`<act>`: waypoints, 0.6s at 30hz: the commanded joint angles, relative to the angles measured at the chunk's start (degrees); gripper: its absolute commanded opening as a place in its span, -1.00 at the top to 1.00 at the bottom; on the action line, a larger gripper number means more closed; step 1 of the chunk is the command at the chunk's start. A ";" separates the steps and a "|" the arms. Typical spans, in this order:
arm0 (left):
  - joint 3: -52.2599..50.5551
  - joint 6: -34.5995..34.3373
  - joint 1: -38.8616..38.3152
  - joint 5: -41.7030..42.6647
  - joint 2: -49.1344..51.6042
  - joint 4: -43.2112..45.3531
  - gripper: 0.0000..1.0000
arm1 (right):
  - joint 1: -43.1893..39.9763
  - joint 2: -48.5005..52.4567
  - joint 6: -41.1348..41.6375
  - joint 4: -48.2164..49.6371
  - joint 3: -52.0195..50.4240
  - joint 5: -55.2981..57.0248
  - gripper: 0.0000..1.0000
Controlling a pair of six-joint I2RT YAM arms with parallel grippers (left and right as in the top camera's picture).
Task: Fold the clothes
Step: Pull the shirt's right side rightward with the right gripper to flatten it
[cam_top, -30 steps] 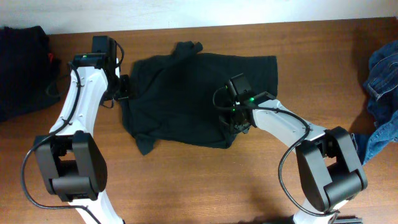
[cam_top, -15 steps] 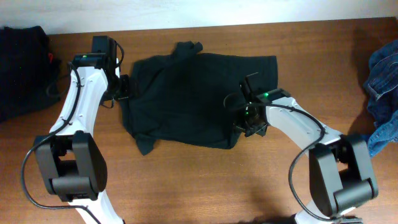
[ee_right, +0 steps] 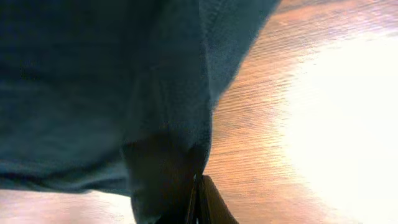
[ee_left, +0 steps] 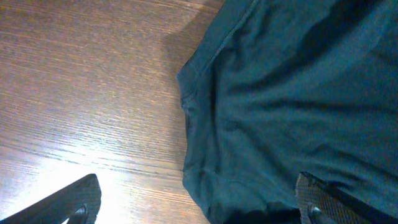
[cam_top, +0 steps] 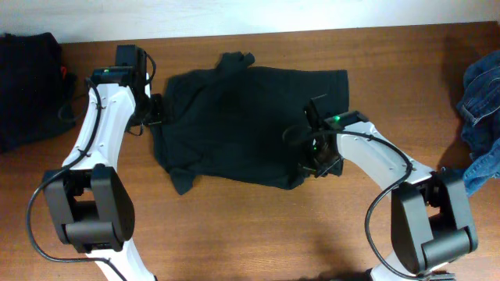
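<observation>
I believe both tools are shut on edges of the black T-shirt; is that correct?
Not quite: the right tool is shut on an edge of the black T-shirt, but the left tool stands open at the opposite edge, as the left wrist view shows.

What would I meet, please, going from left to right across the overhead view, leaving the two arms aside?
Dark clothes pile at the left edge → black T-shirt spread out in the middle → blue denim garment at the right edge.
</observation>
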 commanded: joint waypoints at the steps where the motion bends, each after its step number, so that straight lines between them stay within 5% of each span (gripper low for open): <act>1: -0.17 0.31 0.09 -0.63 -1.11 -0.04 -0.99 | -1.53 -1.09 -2.89 -1.84 1.01 2.80 0.92; 18: -0.17 0.31 0.09 -0.63 -1.11 -0.04 -0.99 | -6.47 -1.09 -5.68 -10.14 1.01 13.33 0.92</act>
